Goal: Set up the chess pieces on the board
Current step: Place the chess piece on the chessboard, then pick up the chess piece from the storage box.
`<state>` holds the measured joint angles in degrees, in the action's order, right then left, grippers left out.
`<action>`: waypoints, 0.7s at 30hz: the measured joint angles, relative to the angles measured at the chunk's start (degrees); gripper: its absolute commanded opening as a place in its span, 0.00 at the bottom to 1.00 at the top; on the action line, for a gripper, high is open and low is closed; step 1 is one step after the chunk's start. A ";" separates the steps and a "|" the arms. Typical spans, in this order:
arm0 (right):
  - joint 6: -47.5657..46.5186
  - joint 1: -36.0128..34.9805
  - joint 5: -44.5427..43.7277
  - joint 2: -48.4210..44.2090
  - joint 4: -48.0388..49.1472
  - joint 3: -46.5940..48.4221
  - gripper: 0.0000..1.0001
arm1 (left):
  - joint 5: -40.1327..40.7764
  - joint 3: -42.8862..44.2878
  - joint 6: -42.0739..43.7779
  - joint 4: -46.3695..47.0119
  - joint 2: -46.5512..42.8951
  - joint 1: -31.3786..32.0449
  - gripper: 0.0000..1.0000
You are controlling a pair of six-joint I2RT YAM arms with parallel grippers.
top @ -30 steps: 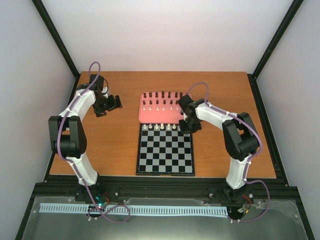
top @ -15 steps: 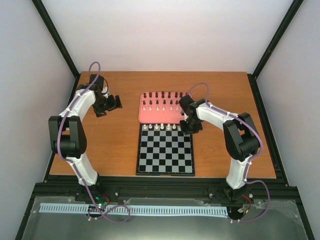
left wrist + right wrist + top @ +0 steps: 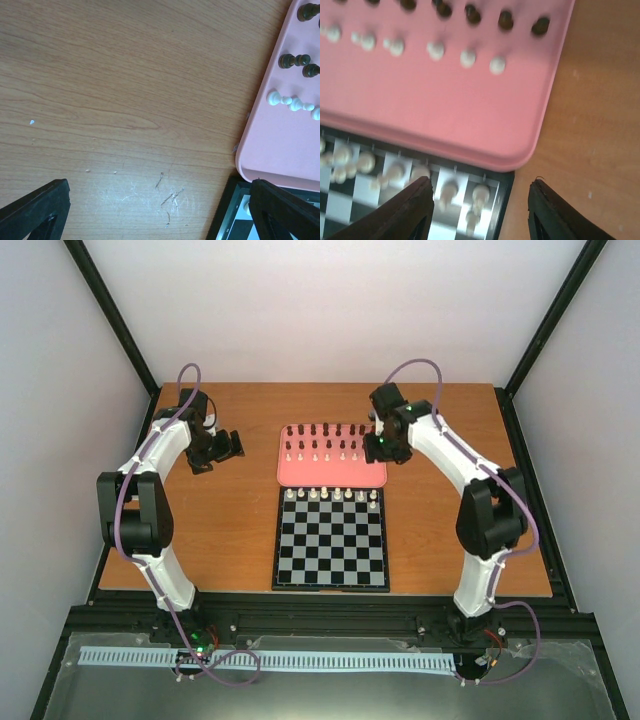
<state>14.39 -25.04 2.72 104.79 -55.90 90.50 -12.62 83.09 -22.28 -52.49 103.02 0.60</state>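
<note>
A: Progress check?

B: Early. Got one line of cream chess pieces (image 3: 331, 495) along the far rank of the board (image 3: 330, 550). Looks close to full, can't count exactly. Seeing one cream pawn on the next rank, at the right end.

A: Left to do?

B: Most of it, at a guess. Seeing another cream row plus what looks like two rows of dark chess pieces (image 3: 326, 429) on the pink tray (image 3: 330, 475). Would need all of those carried over.

A: Right tool (image 3: 382, 448)?

B: Hovering above the tray's right end. Holding its fingers (image 3: 415, 210) spread, pinching nothing. Blurry wrist view, but readable enough.

A: Pieces relative to it?

B: Tray rows directly below and just to its left, cream row closer, dark row beyond. Board's filled rank near, back toward its own base; showing up low between the fingertips in the wrist view. Touching none of them.

A: Left tool (image 3: 232, 445)?

B: Hanging over bare worktop (image 3: 220, 530). Also spread wide, fingers (image 3: 35, 210) gripping nothing.

A: Pieces relative to that one?

B: Tray off to its right, near but apart. Catching a few dark and cream pieces at the right edge of its wrist view. Board corner down by its right finger. Nothing within reach of the jaws.
</note>
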 measured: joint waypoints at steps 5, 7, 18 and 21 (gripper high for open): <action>-0.42 2.36 -0.48 11.93 1.60 11.65 0.50 | -0.04 0.00 0.00 -0.02 0.00 0.00 1.00; -0.66 2.54 -0.50 16.85 1.75 15.28 0.48 | -0.04 0.00 0.00 -0.04 0.00 0.00 1.00; -1.60 2.60 -1.88 28.61 1.46 23.23 0.37 | -0.02 0.00 0.00 -0.07 0.00 0.00 1.00; -1.66 2.73 -2.08 29.11 1.40 24.50 0.34 | -0.04 0.00 0.00 -0.07 0.00 0.00 1.00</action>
<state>12.73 -22.31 0.64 133.91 -54.50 115.00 -12.67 83.09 -22.28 -52.56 103.02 0.60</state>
